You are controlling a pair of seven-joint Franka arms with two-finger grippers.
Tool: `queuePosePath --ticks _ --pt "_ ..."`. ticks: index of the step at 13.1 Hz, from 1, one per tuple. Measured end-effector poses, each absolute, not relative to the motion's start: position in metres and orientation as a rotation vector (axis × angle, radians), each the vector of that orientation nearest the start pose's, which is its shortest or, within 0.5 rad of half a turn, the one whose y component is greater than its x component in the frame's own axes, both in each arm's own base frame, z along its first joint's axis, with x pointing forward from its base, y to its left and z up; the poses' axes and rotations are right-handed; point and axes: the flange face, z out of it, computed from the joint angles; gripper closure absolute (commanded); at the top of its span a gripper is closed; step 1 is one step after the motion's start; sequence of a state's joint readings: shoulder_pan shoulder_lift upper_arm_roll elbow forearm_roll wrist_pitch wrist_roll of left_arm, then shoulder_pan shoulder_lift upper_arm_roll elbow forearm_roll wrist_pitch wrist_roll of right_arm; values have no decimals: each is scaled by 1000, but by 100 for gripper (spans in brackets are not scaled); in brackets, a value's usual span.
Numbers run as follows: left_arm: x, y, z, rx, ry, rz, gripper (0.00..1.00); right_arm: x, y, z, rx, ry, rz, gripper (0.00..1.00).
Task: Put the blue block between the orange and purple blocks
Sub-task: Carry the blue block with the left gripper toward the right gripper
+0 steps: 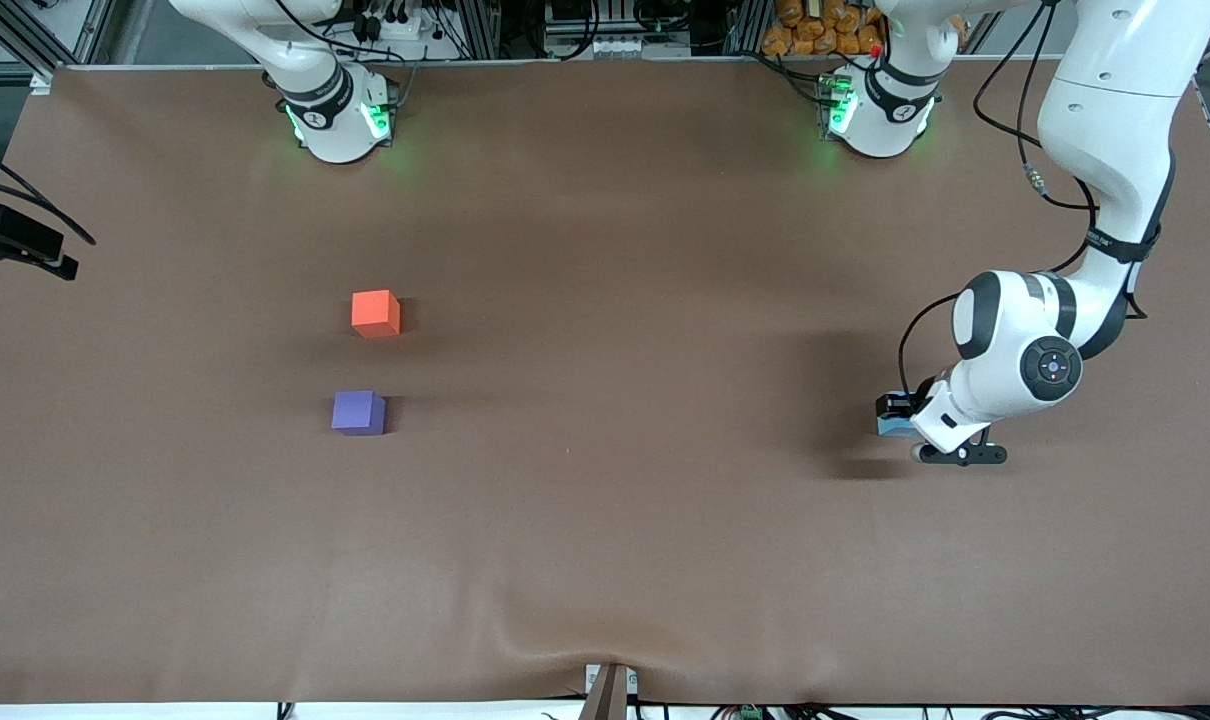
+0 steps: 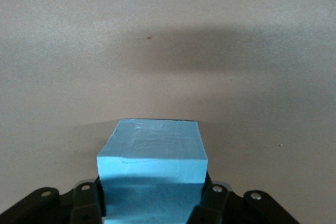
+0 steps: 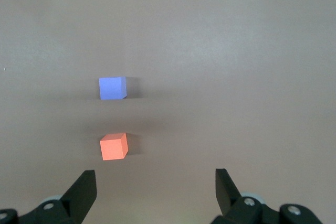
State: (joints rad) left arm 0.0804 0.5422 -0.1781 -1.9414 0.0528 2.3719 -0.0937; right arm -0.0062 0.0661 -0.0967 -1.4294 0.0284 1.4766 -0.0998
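Here my left gripper (image 1: 900, 418) is clamped on the blue block (image 2: 151, 169), square-on, at the table's (image 1: 605, 560) 3 o'clock. Bare cloth runs toward the orange block (image 1: 376, 313) and purple block (image 1: 358, 412), with a gap between them. My right gripper (image 3: 155, 192) waits wide open above them.

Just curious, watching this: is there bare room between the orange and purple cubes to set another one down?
Yes, a bare strip of table separates the orange block from the purple block. It looks snug. The left gripper holds the blue block.

I see gap between orange block (image 1: 375, 313) and purple block (image 1: 358, 412), bare brown table (image 1: 615, 450) there. Wide bare table from left gripper (image 1: 900, 415) to gap, nothing in way.
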Motion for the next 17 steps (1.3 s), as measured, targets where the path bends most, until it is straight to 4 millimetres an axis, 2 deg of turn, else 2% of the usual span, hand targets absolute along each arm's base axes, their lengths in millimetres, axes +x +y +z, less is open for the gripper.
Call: queuePosePath --ticks 2,3,6,8,11,13,14,15,17 --pt "608 -75 200 -3199 83 163 100 569 -53 648 -3122 2 -47 0" --pt "608 -93 205 -3212 126 153 100 571 -54 648 -3123 2 -64 0" --pt "605 -167 228 -3250 303 101 100 575 -54 644 -3124 3 -65 0" --pt "596 -235 245 -3254 397 60 100 583 -54 638 -3123 5 -87 0" --pt "566 -355 277 -3260 374 74 100 610 -45 622 -3117 -17 -209 0" --pt "542 -429 294 -3268 306 111 100 634 -19 591 -3115 -78 -222 0" --pt "530 -463 299 -3278 256 117 100 648 -3 569 -3106 -110 -222 0" --pt "519 -493 300 -3292 211 121 100 663 15 538 -3089 -140 -211 0" --pt "502 -538 290 -3312 149 136 100 691 56 455 -3061 -190 -146 0"
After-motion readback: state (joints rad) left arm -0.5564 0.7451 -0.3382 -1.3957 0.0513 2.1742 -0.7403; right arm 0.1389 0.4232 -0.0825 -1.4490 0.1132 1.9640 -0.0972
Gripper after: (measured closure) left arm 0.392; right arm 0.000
